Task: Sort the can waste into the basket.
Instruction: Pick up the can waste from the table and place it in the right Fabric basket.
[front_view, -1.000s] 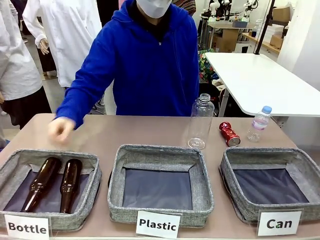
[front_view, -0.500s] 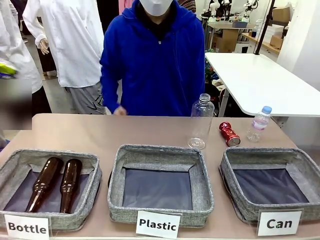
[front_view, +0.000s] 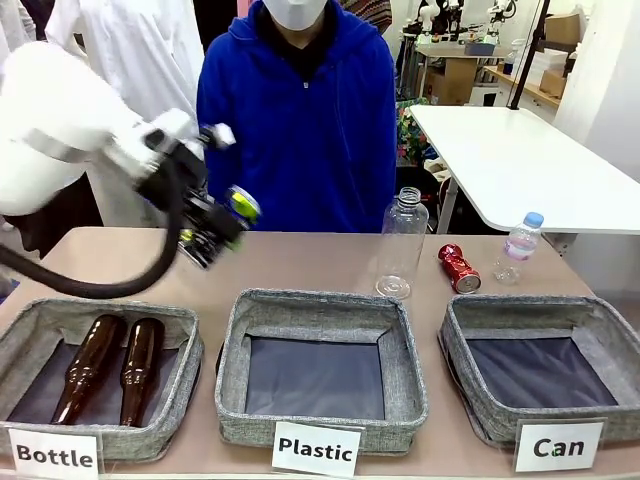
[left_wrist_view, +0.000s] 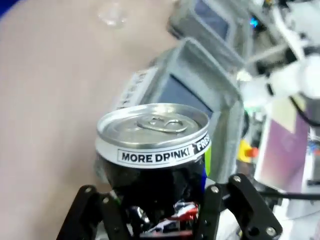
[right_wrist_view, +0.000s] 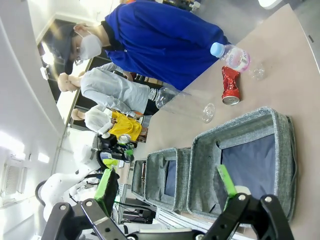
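The big change is the left arm. A moment ago it was not over the counter (front_view: 300, 262), and the person (front_view: 300, 120) was reaching a hand out over the left side. Now that hand has gone back, and the arm has swung in from the left. The left gripper (front_view: 228, 218) is squeezed tight on the dark can (front_view: 243, 204). The left wrist view looks at the can's silver top, with the black fingers on both sides of it.

The can is up in the air over the left part of the counter, behind the basket marked "Bottle" (front_view: 110, 306). The two brown bottles (front_view: 100, 365) lie in that basket.

The basket marked "Can" (front_view: 530, 303) is at the far right, and nothing is in it yet. So I think the first can is in hand, but it has a long way to go. It must pass over the basket marked "Plastic" (front_view: 320, 298) to get there.

The red can (front_view: 459, 268) has not moved. It lies on the counter behind the "Can" basket, between the tall clear bottle (front_view: 402, 245) and the small bottle with a blue cap (front_view: 520, 245). It needs sorting too.

The right gripper (right_wrist_view: 165, 175) is wide open and holds nothing.
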